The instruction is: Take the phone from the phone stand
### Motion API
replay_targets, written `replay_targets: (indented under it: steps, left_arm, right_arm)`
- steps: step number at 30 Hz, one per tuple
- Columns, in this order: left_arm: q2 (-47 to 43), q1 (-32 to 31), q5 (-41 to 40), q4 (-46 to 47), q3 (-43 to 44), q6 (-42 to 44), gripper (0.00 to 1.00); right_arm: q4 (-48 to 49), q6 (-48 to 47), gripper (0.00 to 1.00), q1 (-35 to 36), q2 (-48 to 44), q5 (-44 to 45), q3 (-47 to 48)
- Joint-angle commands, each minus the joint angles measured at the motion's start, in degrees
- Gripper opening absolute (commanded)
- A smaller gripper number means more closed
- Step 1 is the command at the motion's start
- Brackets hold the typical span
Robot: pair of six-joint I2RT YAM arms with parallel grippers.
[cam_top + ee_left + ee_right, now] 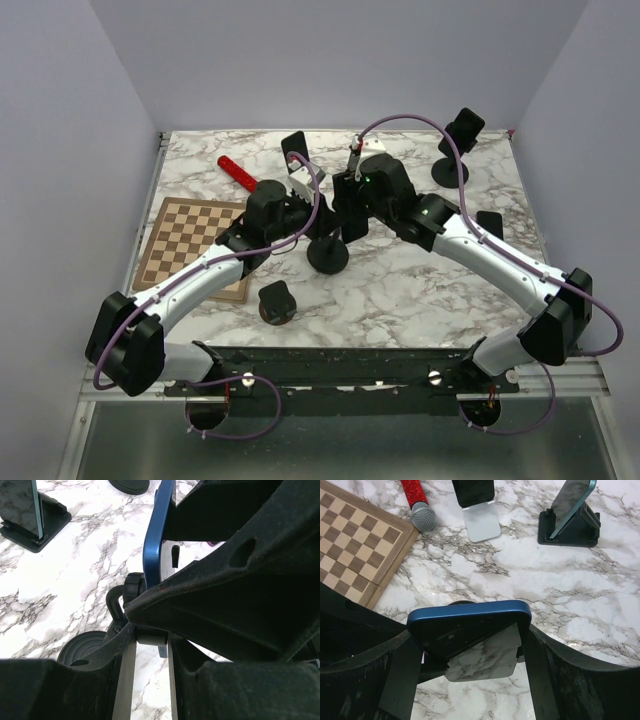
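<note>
- Right hand (470,647): set wide, one finger against each side of the phone (470,622), clamped across its width.
- Left hand (150,640): narrow, closed on the stem of the phone stand (327,255), just below the phone.
- Phone appearance: dark blue rim with rounded corners. The glossy face mirrors the marble. It is tilted, not flat.
- Phone location: at the head of the stand, above the stand's round black base, mid-bench (555,595), between the two hands. Cannot tell whether it is still seated in the cradle, because the fingers hide the joint.
- Arm pose: both arms reach forward and inward from the near edge and meet over the centre of the bench, wrists angled down. The left forearm passes over the corner of the chessboard (190,250). The right forearm comes in from the right side.
- Counts:
  - Arms 2, hands 2.
  - Chessboard 1.
  - Red microphone (415,502) 1, lying beside the board.
  - White stand (482,525) 1, carrying a dark phone.
  - Black wedge stand (567,530) 1, with a phone leaning in it.
  - Round-based stands 2: the held one and a far stand (452,165) at the back right, which carries a phone.
  - Small black item (277,303) 1, near the front, too small to identify.
</note>
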Motion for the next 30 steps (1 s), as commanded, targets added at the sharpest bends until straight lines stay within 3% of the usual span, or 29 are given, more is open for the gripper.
replay_targets:
  steps: [1,7,17,23,30]
  left_arm:
    - [0.49,-1.61,0.7,4.65,0.44,-2.41,0.27]
    - [0.86,-1.61,2.0,6.02,-0.05,-2.58,0.42]
    - [0.5,-0.51,3.12,6.97,-0.04,-3.19,0.41]
    - [-1.28,0.29,4.2,8.94,-1.35,-3.95,0.55]
    - [-2.03,2.62,8.09,14.18,-3.3,-8.33,0.6]
  right_arm:
    - [8.55,5.47,0.01,3.51,-1.8,-0.48,2.67]
    - [10.52,5.96,0.01,3.62,-2.29,-1.97,1.26]
    - [9.63,5.42,0.01,3.62,-1.32,-1.82,1.71]
    - [8.58,4.89,0.01,3.57,-0.98,-0.51,1.18]
    - [8.34,4.88,0.01,3.62,-0.21,-0.65,1.47]
